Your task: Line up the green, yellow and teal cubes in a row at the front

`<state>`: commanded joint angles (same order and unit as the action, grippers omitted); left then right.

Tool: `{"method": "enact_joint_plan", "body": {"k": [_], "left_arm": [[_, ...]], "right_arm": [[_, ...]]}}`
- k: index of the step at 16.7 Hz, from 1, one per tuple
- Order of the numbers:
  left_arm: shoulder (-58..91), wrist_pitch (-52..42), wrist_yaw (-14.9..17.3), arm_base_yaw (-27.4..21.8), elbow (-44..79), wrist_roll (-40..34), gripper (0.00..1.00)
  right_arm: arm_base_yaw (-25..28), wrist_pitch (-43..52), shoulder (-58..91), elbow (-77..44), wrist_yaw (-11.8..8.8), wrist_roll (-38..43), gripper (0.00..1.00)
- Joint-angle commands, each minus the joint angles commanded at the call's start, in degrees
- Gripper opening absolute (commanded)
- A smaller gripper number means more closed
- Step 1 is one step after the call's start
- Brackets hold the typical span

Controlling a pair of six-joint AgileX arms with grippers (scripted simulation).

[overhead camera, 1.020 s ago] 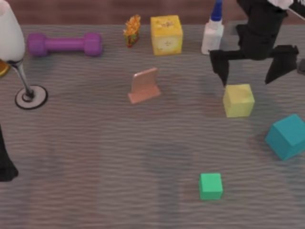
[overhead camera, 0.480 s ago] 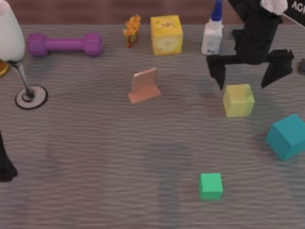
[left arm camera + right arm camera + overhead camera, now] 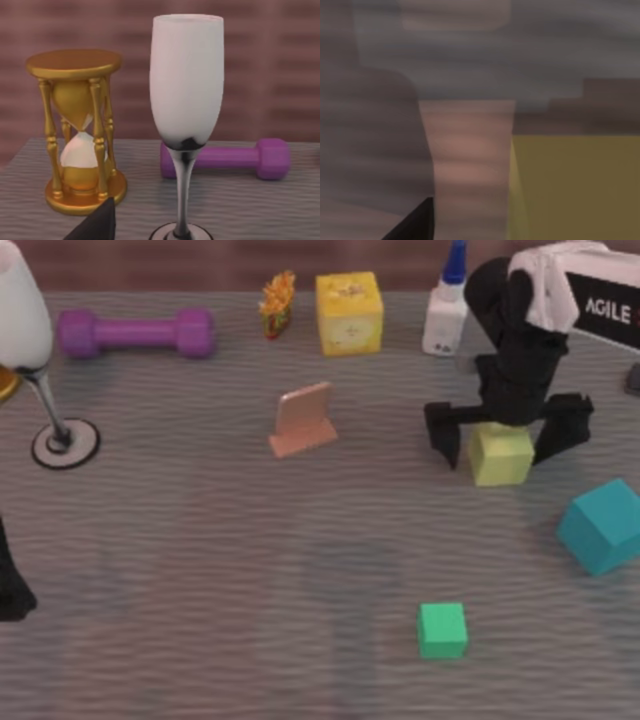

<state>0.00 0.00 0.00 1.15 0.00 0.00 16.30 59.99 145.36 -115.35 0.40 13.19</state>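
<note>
Yellow cube [image 3: 500, 454] sits right of the desk's middle; my right gripper [image 3: 508, 436] has come down in the last second, and its open fingers now straddle it. Closing looks next. Left arm [image 3: 12, 590] is parked at the left edge.

Counter [image 3: 180, 570]: grey, with a fine wavy woven grain, filling nearly the whole top view.
Back edge: the counter ends in a straight line near the top of the top view.
Beyond the edge: a reddish-brown striped surface [image 3: 150, 260].
Backdrop in left wrist view: brownish wall [image 3: 280, 60] with horizontal bands.
Light: soft, even, faint shadows.
</note>
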Motion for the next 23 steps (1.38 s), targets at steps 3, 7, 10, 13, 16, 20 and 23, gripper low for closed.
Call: {"method": "enact_joint_plan", "body": {"k": [3,7,10,13,16,20,23], "left_arm": [[0.0,0.0,0.0,0.0,0.0,0.0,1.00],[0.0,0.0,0.0,0.0,0.0,0.0,1.00],[0.0,0.0,0.0,0.0,0.0,0.0,1.00],[0.0,0.0,0.0,0.0,0.0,0.0,1.00],[0.0,0.0,0.0,0.0,0.0,0.0,1.00],[0.0,0.0,0.0,0.0,0.0,0.0,1.00],[0.0,0.0,0.0,0.0,0.0,0.0,1.00]], "right_arm": [[0.0,0.0,0.0,0.0,0.0,0.0,1.00],[0.0,0.0,0.0,0.0,0.0,0.0,0.70],[0.0,0.0,0.0,0.0,0.0,0.0,0.47],[0.0,0.0,0.0,0.0,0.0,0.0,0.25],[0.0,0.0,0.0,0.0,0.0,0.0,0.02],[0.0,0.0,0.0,0.0,0.0,0.0,0.00],[0.0,0.0,0.0,0.0,0.0,0.0,0.00]]}}
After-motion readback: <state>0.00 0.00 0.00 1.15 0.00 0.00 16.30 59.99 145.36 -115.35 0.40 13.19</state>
